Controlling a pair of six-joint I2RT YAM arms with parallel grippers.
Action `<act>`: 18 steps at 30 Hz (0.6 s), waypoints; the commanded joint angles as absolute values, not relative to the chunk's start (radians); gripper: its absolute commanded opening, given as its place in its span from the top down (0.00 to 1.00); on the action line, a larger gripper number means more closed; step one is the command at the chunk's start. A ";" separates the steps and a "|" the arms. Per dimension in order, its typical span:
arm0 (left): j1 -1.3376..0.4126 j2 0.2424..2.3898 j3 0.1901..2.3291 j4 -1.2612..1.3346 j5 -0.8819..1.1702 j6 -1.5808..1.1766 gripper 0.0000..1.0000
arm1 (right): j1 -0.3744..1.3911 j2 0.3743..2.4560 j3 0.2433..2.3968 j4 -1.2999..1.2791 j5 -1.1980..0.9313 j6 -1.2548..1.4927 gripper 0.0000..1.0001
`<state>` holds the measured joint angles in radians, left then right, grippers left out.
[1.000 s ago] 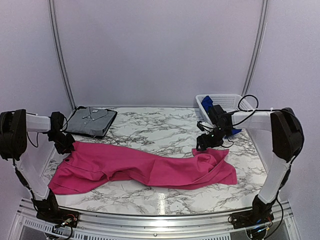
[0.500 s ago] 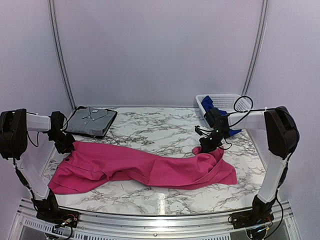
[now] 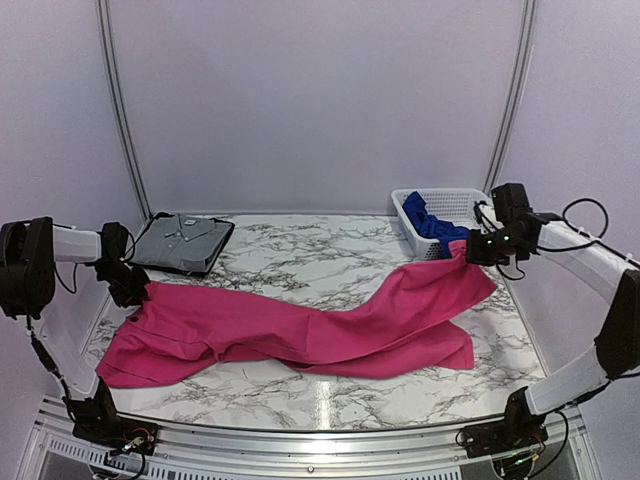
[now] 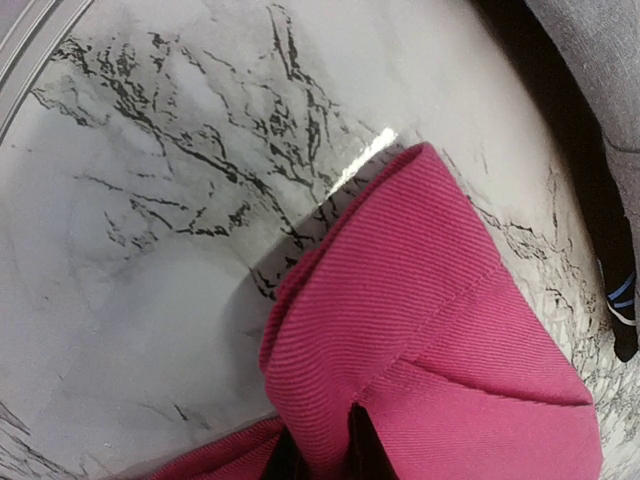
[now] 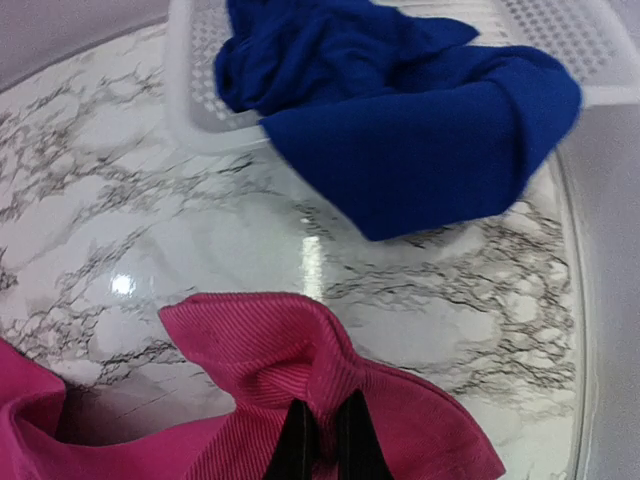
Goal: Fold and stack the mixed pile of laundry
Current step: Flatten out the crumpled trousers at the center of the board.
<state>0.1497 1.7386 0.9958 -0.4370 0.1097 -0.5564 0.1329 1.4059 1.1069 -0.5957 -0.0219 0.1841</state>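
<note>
left gripper (image 3: 134,292) pinches pink garment (image 3: 300,332) at its left corner on table (image 3: 320,250); right gripper (image 3: 471,250) pinches right corner, held up beside basket (image 3: 462,203).

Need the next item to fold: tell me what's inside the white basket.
The blue garment sits bunched in the white basket, with part of it draped out over the rim. Whatever might lie beneath it in the basket is covered.
</note>
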 commanded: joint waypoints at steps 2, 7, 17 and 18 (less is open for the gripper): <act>0.201 1.688 0.976 -0.488 0.041 -0.579 1.00 | -0.070 1.225 0.980 -0.537 0.114 0.327 1.00; 0.254 1.640 0.994 -0.486 0.043 -0.594 1.00 | -0.248 1.205 0.886 -0.445 0.013 0.374 1.00; 0.259 1.613 1.080 -0.395 0.027 -0.603 1.00 | -0.262 1.400 0.924 -0.282 -0.024 0.433 1.00; 0.259 1.624 1.088 -0.390 0.020 -0.600 1.00 | -0.262 1.419 0.929 -0.270 -0.029 0.435 1.00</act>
<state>0.2211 1.6321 1.0203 -0.4744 0.1677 -0.5953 -0.2188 1.3689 0.8619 -0.4252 -0.1387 0.4046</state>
